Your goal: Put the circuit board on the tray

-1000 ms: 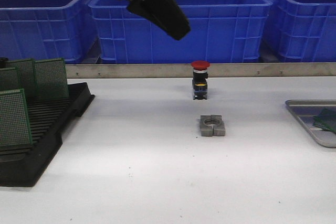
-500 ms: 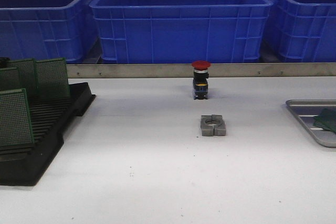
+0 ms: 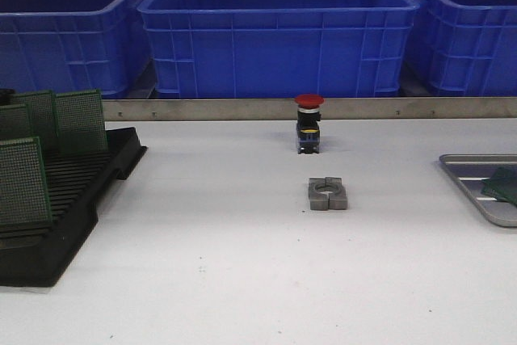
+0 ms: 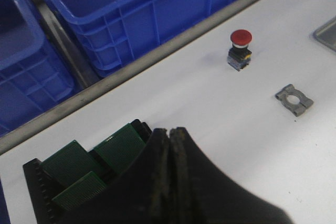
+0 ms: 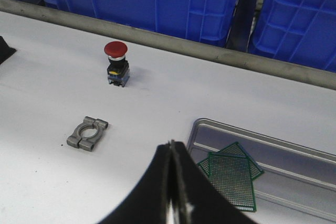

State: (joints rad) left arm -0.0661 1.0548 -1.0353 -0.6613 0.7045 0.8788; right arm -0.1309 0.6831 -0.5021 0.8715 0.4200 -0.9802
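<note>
Several green circuit boards (image 3: pixel 79 120) stand upright in a black slotted rack (image 3: pixel 60 224) at the table's left; the same boards (image 4: pixel 119 148) show in the left wrist view. At the right edge lies the silver tray (image 3: pixel 467 169), holding two flat green circuit boards (image 5: pixel 231 173) that overlap. My left gripper (image 4: pixel 170 131) hangs high above the rack, shut and empty. High up beside the tray (image 5: pixel 294 152) is my right gripper (image 5: pixel 170 143), shut with nothing in it. Neither gripper appears in the front view.
A red-capped push button (image 3: pixel 308 122) stands mid-table and a grey metal clamp block (image 3: pixel 327 193) lies in front of it. Blue plastic bins (image 3: pixel 279 30) line the back behind a metal rail (image 3: pixel 242 108).
The left arm, high over the bins a second ago, has risen out of the front view to the upper left. Nothing on the table moved.
</note>
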